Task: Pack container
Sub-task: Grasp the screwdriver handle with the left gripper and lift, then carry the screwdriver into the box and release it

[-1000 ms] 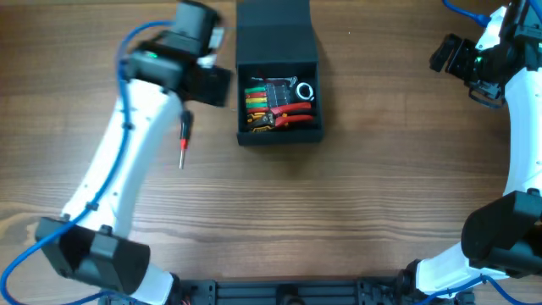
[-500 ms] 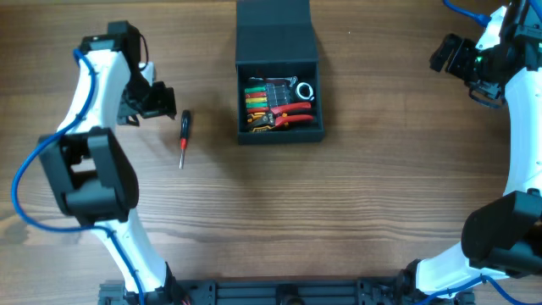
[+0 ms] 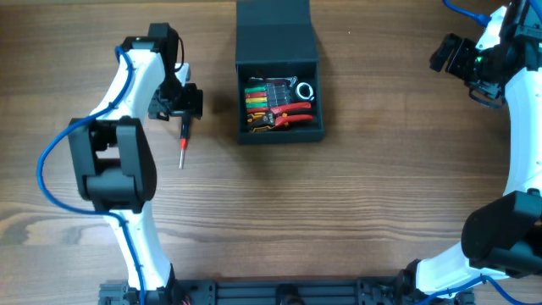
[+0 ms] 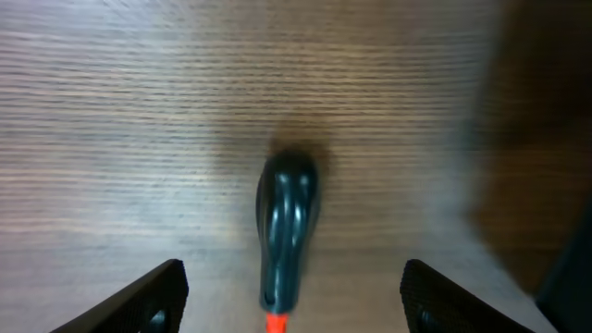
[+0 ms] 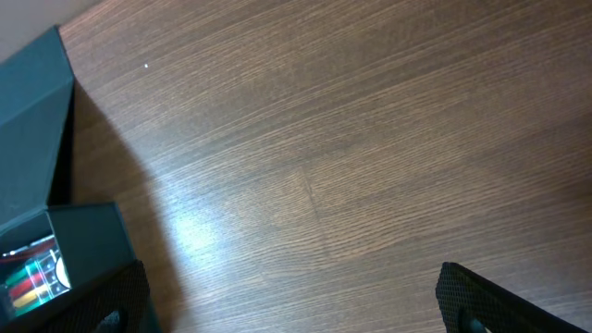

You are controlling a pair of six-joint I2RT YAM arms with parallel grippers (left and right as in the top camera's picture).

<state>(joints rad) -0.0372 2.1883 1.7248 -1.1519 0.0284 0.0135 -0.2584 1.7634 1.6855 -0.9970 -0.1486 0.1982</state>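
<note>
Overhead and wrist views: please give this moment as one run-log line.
left gripper: open, over screwdriver handle | right gripper: open, empty | screwdriver: on table, outside container | container: lid open, tools inside

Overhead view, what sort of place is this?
Likely a robotics lab workbench: a wood-grain tabletop, white left arm and right arm mounted at its edge, and a dark teal-black matte box holding hand tools.
</note>
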